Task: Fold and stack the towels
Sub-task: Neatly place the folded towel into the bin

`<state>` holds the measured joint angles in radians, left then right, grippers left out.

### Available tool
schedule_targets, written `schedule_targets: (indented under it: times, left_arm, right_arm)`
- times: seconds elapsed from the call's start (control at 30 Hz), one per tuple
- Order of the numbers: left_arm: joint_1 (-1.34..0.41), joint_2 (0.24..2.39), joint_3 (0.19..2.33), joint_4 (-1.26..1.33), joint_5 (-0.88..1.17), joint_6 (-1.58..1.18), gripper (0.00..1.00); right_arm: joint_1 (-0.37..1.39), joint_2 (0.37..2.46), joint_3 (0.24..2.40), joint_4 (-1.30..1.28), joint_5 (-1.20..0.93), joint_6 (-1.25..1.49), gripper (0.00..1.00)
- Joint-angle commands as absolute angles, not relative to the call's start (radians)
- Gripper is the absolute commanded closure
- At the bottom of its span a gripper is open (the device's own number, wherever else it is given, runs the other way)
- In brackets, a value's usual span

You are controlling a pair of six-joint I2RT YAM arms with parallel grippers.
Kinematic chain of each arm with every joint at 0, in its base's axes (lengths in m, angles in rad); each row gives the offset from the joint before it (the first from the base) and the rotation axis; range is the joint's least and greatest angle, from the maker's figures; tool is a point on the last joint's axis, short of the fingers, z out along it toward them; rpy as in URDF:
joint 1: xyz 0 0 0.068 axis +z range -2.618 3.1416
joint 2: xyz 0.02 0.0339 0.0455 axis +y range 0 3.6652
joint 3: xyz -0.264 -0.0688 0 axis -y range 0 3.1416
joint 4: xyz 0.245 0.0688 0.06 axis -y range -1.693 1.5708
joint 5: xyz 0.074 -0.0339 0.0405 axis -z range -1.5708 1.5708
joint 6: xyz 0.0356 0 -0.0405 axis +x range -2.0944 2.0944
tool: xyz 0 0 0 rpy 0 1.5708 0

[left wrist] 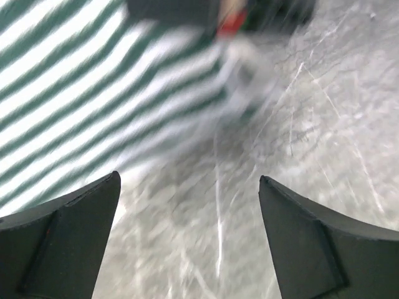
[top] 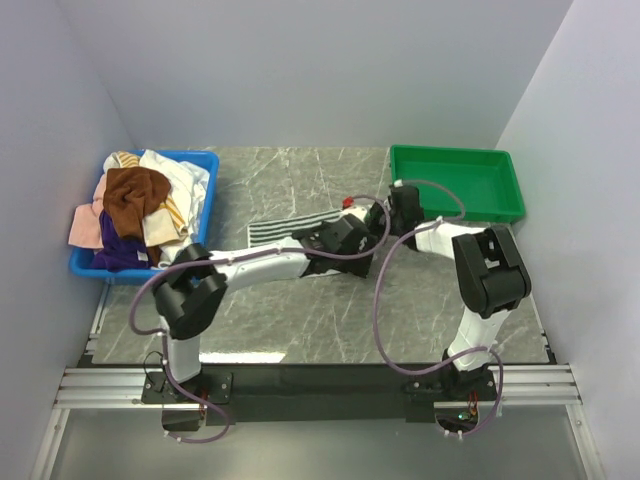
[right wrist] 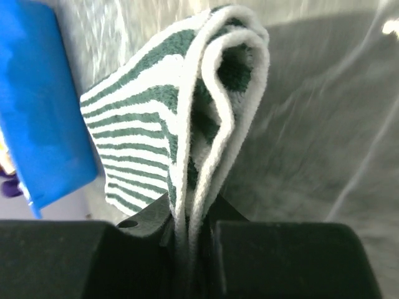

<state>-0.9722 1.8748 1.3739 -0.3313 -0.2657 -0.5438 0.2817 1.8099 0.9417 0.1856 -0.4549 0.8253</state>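
Only the right wrist view shows the right gripper [right wrist: 190, 227] pinching a doubled edge of the striped towel [right wrist: 153, 121]. The left wrist view shows the left gripper [left wrist: 190, 184] spread wide and empty. Overhead, the towel lies mid-frame.

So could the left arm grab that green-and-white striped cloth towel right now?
Probably yes. The left gripper hangs open right beside the striped towel, with only bare marble tabletop between them. The right gripper pinches its folded edge, so the left must avoid that spot.
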Motion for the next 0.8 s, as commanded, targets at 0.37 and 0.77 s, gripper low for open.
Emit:
schedule_targets:
  times: [0.37,0.77]
  left_arm:
    - [-0.560,1.332,1.154,-0.474,-0.095,-0.459,0.01]
    - [-0.367,1.293,1.043,-0.414,-0.127,-0.388,0.01]
  right_arm:
    - [0.138,1.954,1.676,-0.435,-0.247,0.267,1.00]
    - [-0.008,2.126,2.117,-0.701,-0.089,0.011,1.00]
